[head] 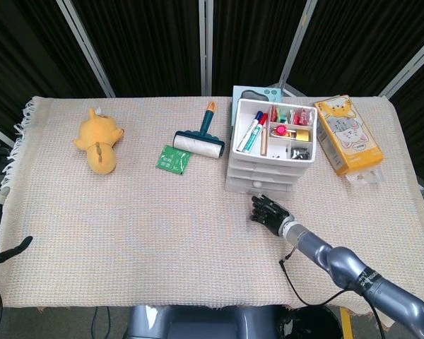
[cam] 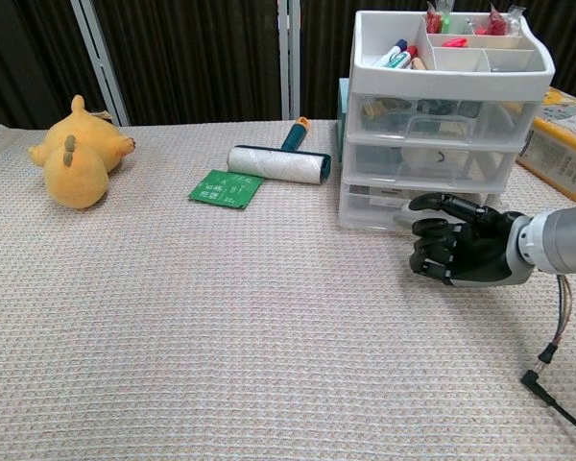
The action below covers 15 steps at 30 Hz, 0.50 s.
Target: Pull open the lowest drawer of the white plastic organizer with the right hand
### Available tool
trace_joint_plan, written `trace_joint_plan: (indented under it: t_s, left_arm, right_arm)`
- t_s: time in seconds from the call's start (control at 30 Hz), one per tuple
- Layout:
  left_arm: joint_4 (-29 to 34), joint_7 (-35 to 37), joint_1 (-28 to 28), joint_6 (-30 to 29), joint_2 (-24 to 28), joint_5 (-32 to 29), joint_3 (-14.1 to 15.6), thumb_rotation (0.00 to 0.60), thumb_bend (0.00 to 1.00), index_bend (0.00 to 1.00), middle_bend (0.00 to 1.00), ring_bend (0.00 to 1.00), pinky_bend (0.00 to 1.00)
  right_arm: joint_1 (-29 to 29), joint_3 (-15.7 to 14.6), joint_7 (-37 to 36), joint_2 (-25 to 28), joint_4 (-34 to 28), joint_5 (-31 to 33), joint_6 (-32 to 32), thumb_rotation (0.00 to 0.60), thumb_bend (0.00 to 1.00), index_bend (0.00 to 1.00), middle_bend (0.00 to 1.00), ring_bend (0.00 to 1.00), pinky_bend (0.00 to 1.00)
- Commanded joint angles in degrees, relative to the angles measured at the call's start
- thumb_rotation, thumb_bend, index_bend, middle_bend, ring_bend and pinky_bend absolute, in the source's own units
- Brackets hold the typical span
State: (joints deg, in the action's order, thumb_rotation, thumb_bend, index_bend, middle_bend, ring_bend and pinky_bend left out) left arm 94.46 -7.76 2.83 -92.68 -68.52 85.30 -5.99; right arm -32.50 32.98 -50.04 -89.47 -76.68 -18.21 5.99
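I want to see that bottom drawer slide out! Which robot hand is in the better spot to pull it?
The right hand. It sits at the front of the lowest drawer of the white organizer, fingers curled near its handle. The left hand is at the table's far left edge, away from the organizer.

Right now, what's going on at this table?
The right robot hand is at the front of the white organizer, its fingers up against the lowest drawer, trying to pull it open. The drawer looks barely out, if at all. The left robot hand shows only at the table's edge, holding nothing. The plush toy and lint roller lie untouched.
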Motion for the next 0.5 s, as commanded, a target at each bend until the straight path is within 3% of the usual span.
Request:
trace_joint_plan:
  t_s: [0.03,0.27,0.5]
  left_arm:
    - [0.0,-0.1,0.0,0.0,0.0,0.1,0.1,0.6,0.07,0.0,0.0,0.0,0.0]
    - [0.1,-0.2,-0.1,-0.1,0.0,0.2,0.2,0.6,0.07,0.0,0.0,0.0,0.0]
    - [0.2,-0.5,-0.1,-0.1,-0.1,0.4,0.3,0.6,0.07,0.0,0.0,0.0,0.0]
  right_arm:
    - [0.7,-0.1,0.3,0.6,-1.3,-1.0,0.4,0.6,0.36,0.23,0.86,0.85,0.7]
    - [1.7,-1.0,0.9,1.5,-3.2,-2.8,1.2,0.6,0.37,0.1,0.86,0.85,0.7]
    - [4.0,-1.4,1.9,2.4,-6.4,-5.5,2.2,0.6,0.37,0.08,0.86,0.85,0.7]
